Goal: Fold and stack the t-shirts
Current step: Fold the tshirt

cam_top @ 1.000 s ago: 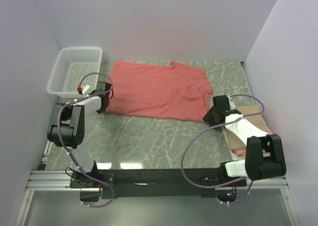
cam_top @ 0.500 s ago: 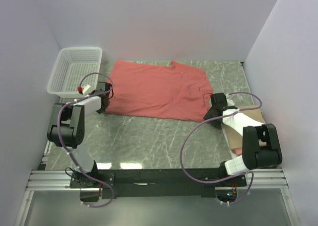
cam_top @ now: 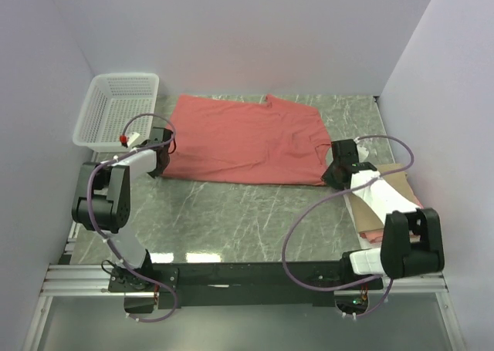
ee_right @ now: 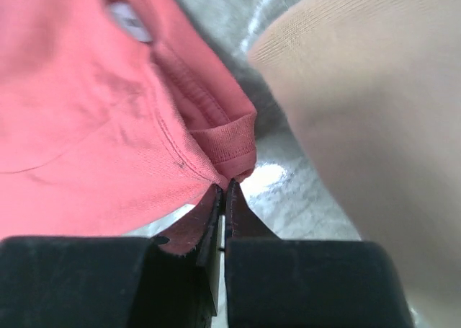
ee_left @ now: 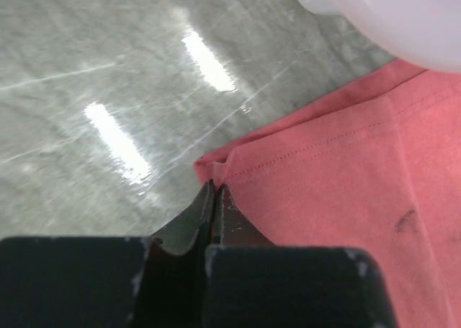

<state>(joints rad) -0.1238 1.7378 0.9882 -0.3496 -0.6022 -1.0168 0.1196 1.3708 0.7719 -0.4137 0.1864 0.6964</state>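
Observation:
The salmon-red t-shirt lies spread flat at the back of the marble table. My left gripper sits at its near left corner, and in the left wrist view the jaws are shut on that corner of the red cloth. At the shirt's near right corner, my right gripper is shut, its tips pinching the red hem. A folded tan t-shirt lies right of it, with a pink one showing beneath; the tan cloth fills the right of the right wrist view.
A white mesh basket stands at the back left, close to the left arm. The walls close in on the left, back and right. The arms' bases and a black rail run along the near edge.
The right gripper has closed on the shirt's near right corner after shifting slightly right. The left gripper has stayed shut on the left corner.

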